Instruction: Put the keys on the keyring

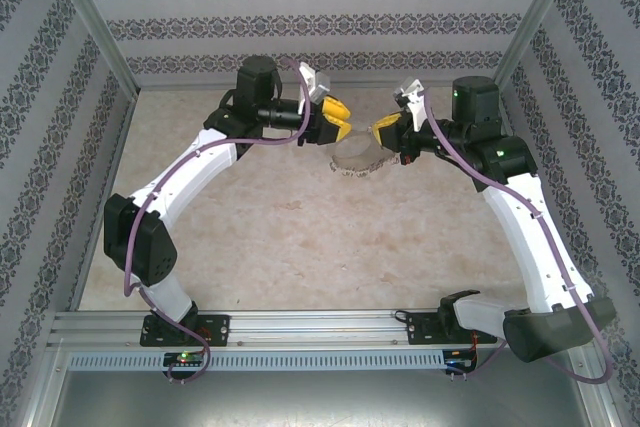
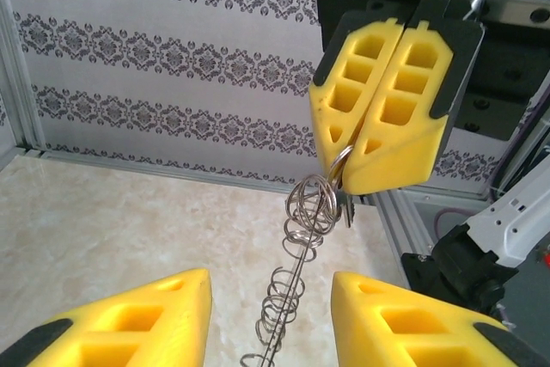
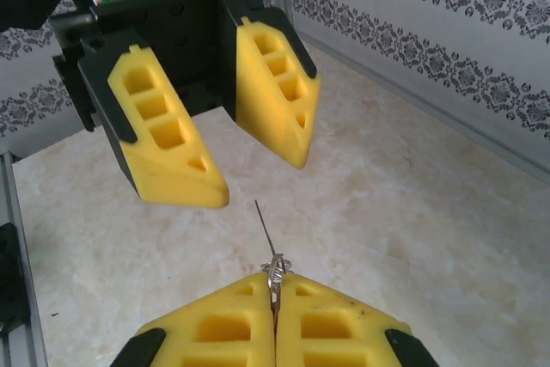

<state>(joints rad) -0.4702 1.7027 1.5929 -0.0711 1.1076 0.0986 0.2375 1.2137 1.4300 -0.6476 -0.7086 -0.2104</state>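
My right gripper (image 3: 275,285) is shut on the keyring (image 3: 277,268), pinching its rim at the very fingertips. In the left wrist view the keyring (image 2: 296,272) shows edge-on, a thin wire with several small loops hanging down from the right gripper (image 2: 348,180). A small flat grey piece (image 2: 346,209), perhaps a key, hangs just under those tips. My left gripper (image 2: 271,285) is open, its fingers on either side of the hoop and not touching it. From above, the left gripper (image 1: 340,125) faces the right gripper (image 1: 382,133) over the keyring (image 1: 358,159).
Pale marble-patterned tabletop (image 1: 300,237) spreads below the grippers. Patterned walls close the back and sides, with aluminium posts in the corners. A metal rail (image 1: 320,325) carrying both arm bases runs along the near edge.
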